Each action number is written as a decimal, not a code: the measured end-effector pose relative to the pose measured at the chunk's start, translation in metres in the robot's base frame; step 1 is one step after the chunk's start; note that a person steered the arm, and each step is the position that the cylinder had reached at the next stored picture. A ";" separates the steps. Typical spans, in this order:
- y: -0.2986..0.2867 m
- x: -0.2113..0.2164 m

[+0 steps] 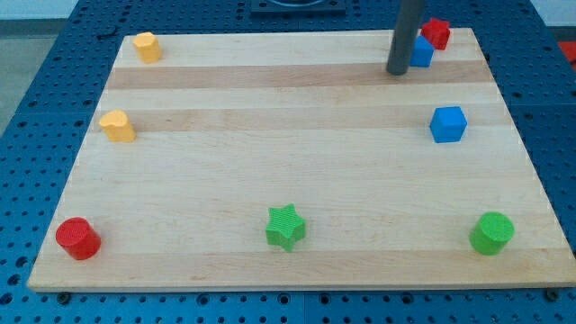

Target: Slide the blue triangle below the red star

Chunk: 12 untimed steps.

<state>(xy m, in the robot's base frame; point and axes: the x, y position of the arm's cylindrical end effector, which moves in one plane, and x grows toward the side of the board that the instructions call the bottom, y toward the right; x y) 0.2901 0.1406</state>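
The blue triangle lies near the board's top right corner, partly hidden behind my rod. The red star sits right behind it, touching or nearly touching, at the board's top right edge. My tip rests on the board at the blue triangle's left side, right against it or very close.
A blue cube lies at the right, below the triangle. A green cylinder is at bottom right, a green star at bottom centre, a red cylinder at bottom left. Two yellow blocks lie at the left.
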 end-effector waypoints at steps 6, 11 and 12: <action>0.043 -0.014; 0.036 -0.022; 0.051 -0.030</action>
